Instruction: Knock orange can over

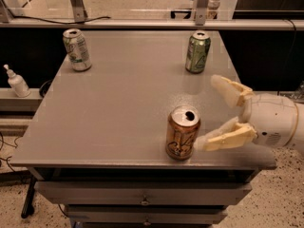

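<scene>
The orange can (182, 133) stands upright near the front edge of the grey table (128, 103); it is shiny copper with dark script and a silver top with an open pull-tab hole. My gripper (209, 112) comes in from the right, open, its cream fingers spread. The lower finger (223, 138) has its tip right beside the can's right side, at or nearly at contact. The upper finger (230, 90) points left, behind and to the right of the can.
A green can (197, 52) stands at the table's back right. A white-and-green can (77, 49) stands at the back left. A white pump bottle (16, 81) sits on a ledge left of the table. Drawers sit under the tabletop.
</scene>
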Controlling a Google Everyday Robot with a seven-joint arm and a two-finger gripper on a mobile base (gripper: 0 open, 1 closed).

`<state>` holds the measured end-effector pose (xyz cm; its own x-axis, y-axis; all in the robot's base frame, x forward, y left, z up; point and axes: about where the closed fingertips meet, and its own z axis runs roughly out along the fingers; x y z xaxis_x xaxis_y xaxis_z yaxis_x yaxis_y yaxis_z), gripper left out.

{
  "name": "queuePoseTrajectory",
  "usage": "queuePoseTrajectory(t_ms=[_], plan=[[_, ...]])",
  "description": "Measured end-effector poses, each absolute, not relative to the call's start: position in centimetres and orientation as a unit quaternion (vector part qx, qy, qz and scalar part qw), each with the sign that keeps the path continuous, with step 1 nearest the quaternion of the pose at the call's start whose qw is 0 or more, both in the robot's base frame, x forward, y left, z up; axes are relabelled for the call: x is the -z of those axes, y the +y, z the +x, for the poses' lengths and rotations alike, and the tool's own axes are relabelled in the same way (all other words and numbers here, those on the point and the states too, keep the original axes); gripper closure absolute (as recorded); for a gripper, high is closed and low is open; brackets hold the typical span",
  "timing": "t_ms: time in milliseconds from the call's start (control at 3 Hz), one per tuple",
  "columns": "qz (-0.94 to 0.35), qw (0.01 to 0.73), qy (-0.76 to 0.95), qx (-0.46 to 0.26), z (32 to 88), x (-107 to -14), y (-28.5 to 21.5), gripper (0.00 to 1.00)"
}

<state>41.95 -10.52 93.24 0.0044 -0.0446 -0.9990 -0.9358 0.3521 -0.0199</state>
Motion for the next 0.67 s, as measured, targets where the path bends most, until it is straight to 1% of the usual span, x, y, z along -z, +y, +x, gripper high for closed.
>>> queuePoseTrajectory(t_ms=[667], plan=[[-0.476,0.560,0.564,-0.376,40.7,-90.9,-5.8,0.00]])
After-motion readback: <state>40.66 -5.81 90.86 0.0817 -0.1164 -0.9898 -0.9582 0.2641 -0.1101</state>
